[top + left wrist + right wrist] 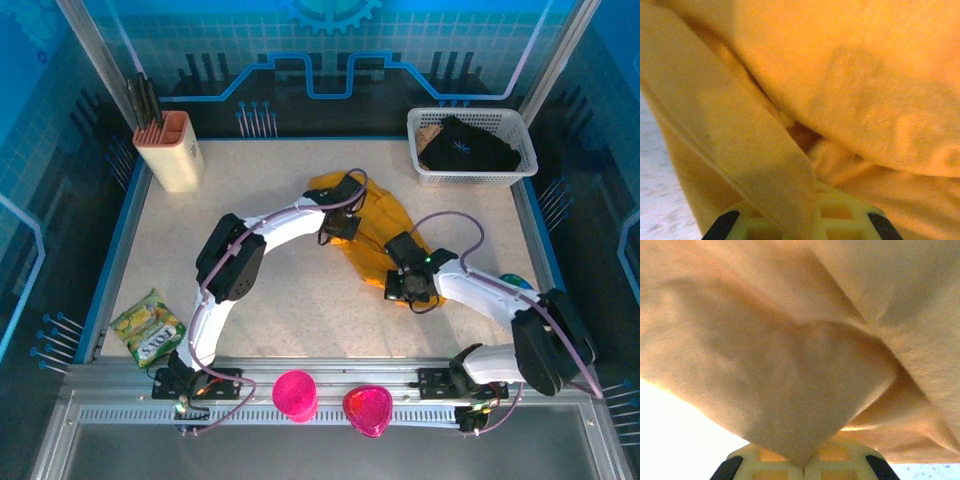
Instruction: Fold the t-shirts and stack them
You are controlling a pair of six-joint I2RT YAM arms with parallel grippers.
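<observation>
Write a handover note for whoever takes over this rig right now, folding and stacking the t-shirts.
Left end effector: shut on the left side of the orange t-shirt.
Right end effector: shut on a corner at its near end.
The t-shirt lies crumpled mid-table, not yet folded; nothing is stacked.
Left to do: fold it flat, then stack. Dark clothing sits in the white basket, far right.

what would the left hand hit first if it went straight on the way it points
The orange-yellow t-shirt: the left hand is shut on a fold of it, and more of its cloth lies right ahead. What lies behind is hidden.
</observation>
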